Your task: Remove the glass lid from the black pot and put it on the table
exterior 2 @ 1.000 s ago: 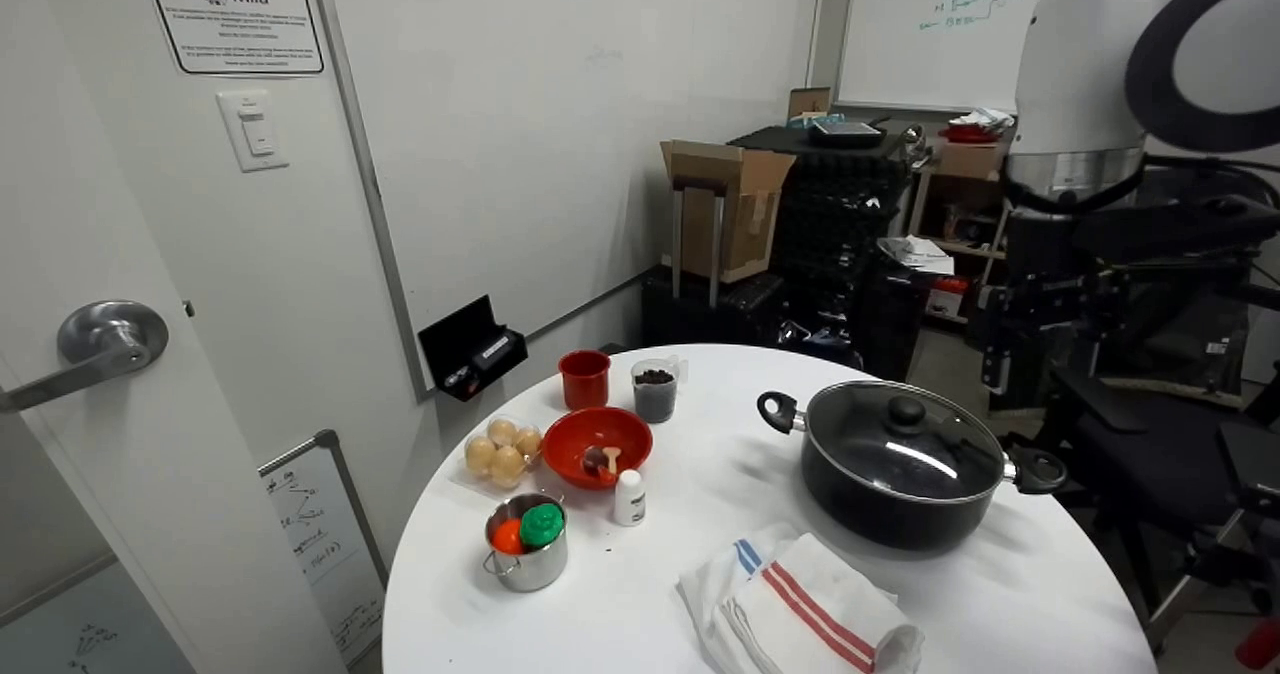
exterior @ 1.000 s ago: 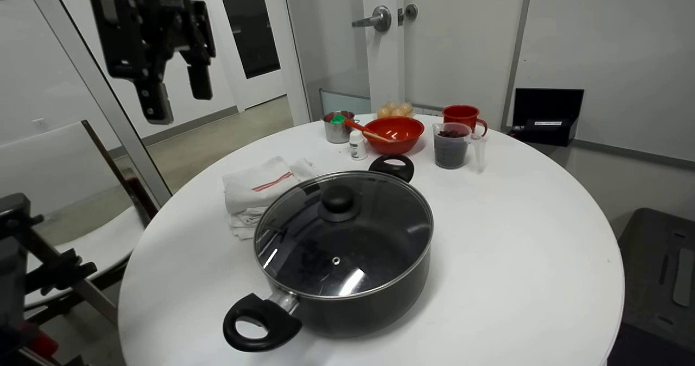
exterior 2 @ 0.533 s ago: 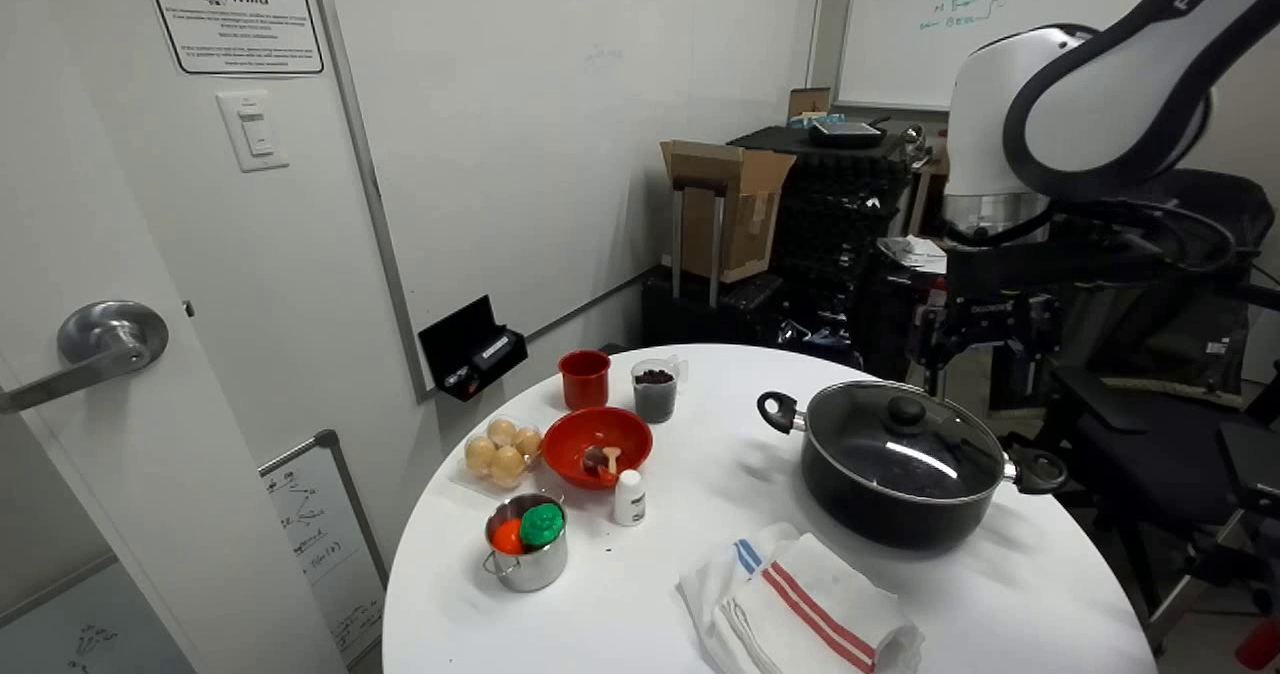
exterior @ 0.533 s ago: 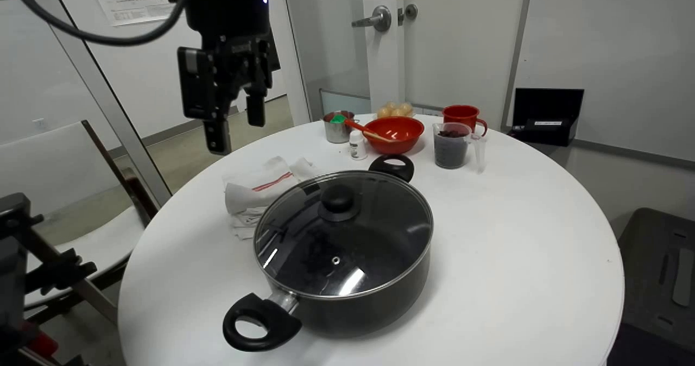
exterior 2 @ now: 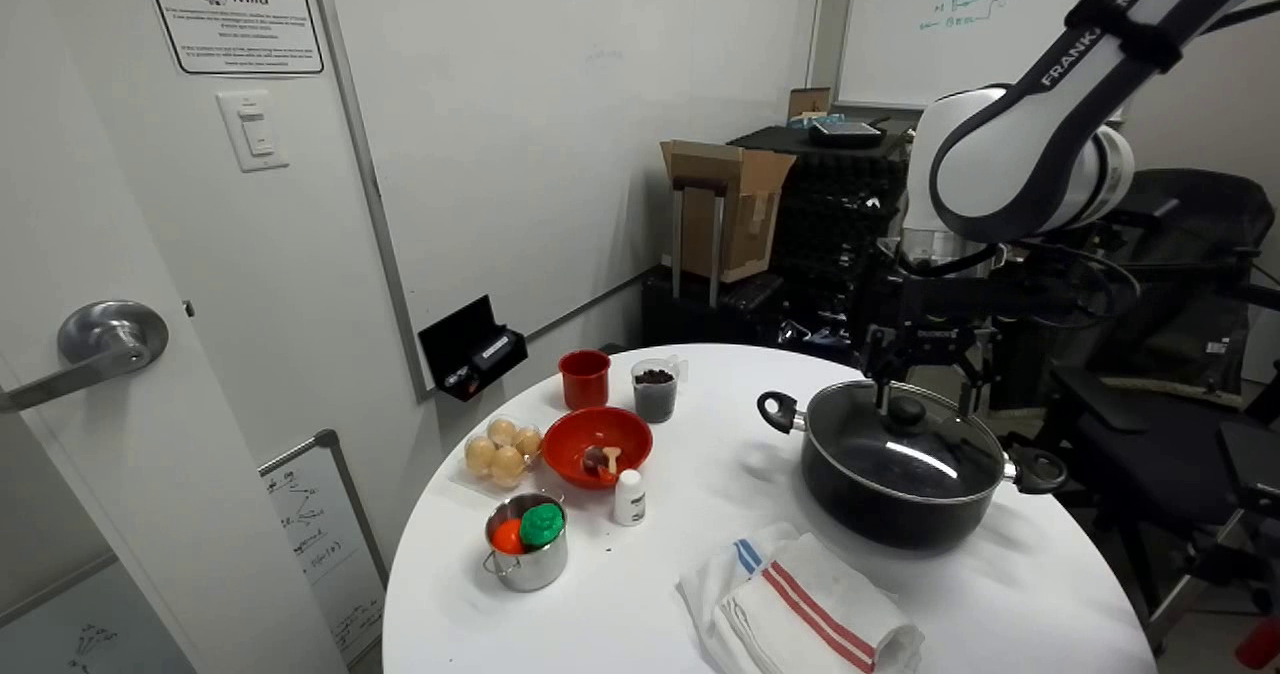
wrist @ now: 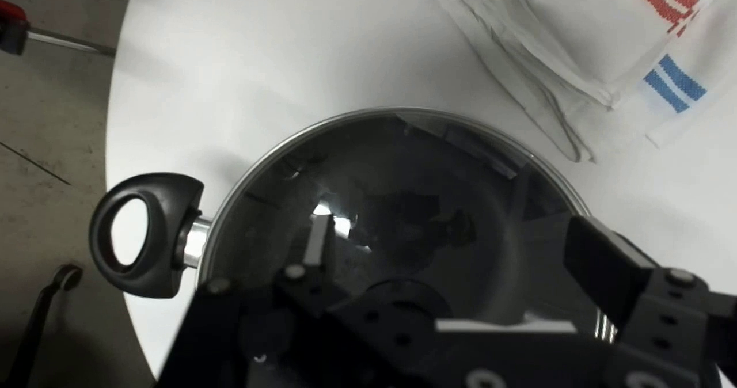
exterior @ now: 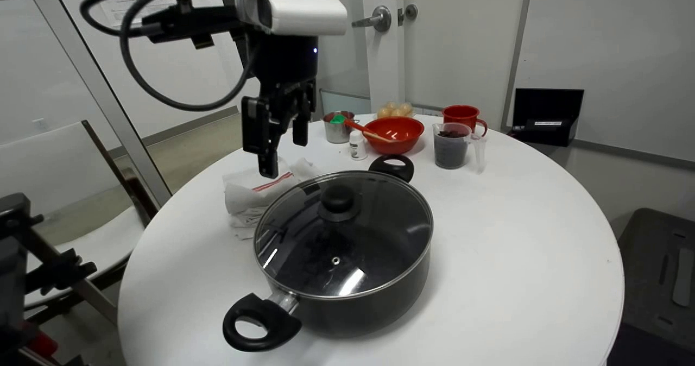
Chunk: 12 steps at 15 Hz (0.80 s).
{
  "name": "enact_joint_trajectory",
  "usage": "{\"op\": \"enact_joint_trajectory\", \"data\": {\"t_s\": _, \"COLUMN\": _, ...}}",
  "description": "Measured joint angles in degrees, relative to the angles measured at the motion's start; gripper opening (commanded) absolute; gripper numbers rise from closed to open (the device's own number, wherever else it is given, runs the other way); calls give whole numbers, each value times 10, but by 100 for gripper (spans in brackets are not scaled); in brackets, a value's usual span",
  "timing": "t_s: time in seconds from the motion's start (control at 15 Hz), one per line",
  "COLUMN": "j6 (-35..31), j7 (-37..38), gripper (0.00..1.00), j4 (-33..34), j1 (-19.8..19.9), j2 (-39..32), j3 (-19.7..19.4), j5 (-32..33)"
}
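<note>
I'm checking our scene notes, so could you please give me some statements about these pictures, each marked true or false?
1. The lid rests on the pot. True.
2. The pot is red. False: it is black.
3. The hand is above the table. True.
4. The hand grips the lid. False: its jaws stand open, holding nothing.
5. The bowl and mug are red. True.
6. The mug stands inside the bowl. False: it stands apart, on the table.
</note>
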<state>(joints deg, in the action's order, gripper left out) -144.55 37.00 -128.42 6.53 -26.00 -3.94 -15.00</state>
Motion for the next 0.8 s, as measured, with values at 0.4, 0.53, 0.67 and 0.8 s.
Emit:
{"op": "enact_joint_trajectory", "data": {"t_s": 0.4, "j6": -15, "j7": 0, "gripper": 100, "j4": 28, "j1": 1, "j2": -53, "j3": -22, "j5": -17}}
{"op": "enact_joint_trajectory", "data": {"t_s": 0.53, "j6": -18, "j7": 1, "gripper": 100, "j4": 34, "j1": 2, "j2": -64, "j3": -28, "j5": -20}}
{"op": "enact_joint_trajectory", "data": {"t_s": 0.67, "j6": -25, "j7": 1, "gripper": 100, "j4": 38, "j1": 2, "j2": -71, "j3": -32, "j5": -26}}
{"op": "enact_joint_trajectory", "data": {"t_s": 0.8, "j6": -32, "j7": 4, "gripper": 100, "j4": 42, "j1": 2, "j2": -76, "j3": -35, "j5": -30}}
